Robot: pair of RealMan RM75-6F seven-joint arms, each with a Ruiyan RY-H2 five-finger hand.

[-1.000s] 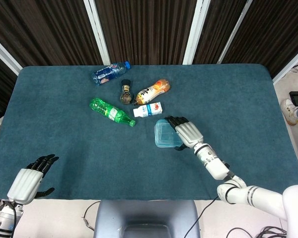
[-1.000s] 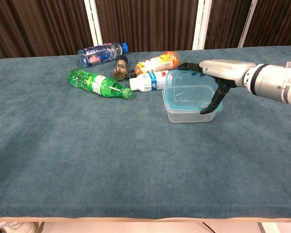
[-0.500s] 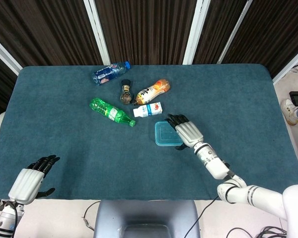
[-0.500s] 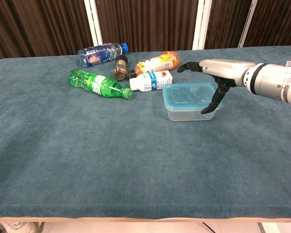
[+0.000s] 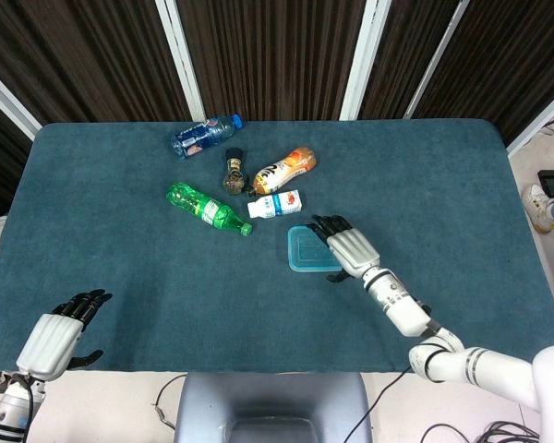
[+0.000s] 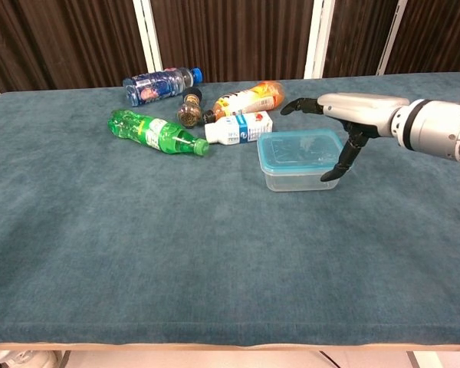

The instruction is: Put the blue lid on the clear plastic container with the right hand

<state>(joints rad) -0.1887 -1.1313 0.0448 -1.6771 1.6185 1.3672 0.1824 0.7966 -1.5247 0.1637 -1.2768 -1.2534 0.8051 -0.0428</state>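
A blue lid [image 6: 299,148] lies flat on top of a clear plastic container [image 6: 295,174] near the centre of a teal-covered table [image 5: 120,268], seen from the robot's head and chest cameras. The right hand [image 5: 349,247] hovers at the container's 3 o'clock edge in the head view, palm down, its dark fingers [image 6: 339,167] spread and curved downward beside the container's right wall; in the chest view one fingertip reaches close to the near right corner, though whether it touches cannot be told, and the hand holds nothing. The left hand [image 5: 54,334] rests at the table's 7 o'clock corner, well apart from everything else, fingers loosely parted and empty. A cluster of items lies at about 11 o'clock from the container: a small white bottle with a blue-and-red label [image 5: 275,204] on its side just beside the container, a green plastic bottle [image 5: 207,209] lying at 10 o'clock, an orange juice bottle [image 5: 284,170] lying on its side behind the white one, a small dark bottle with a round cap [image 5: 233,173] between the green and orange bottles, and a blue-labelled water bottle [image 5: 204,135] farthest back, toward the dark slatted wall [image 5: 268,55].
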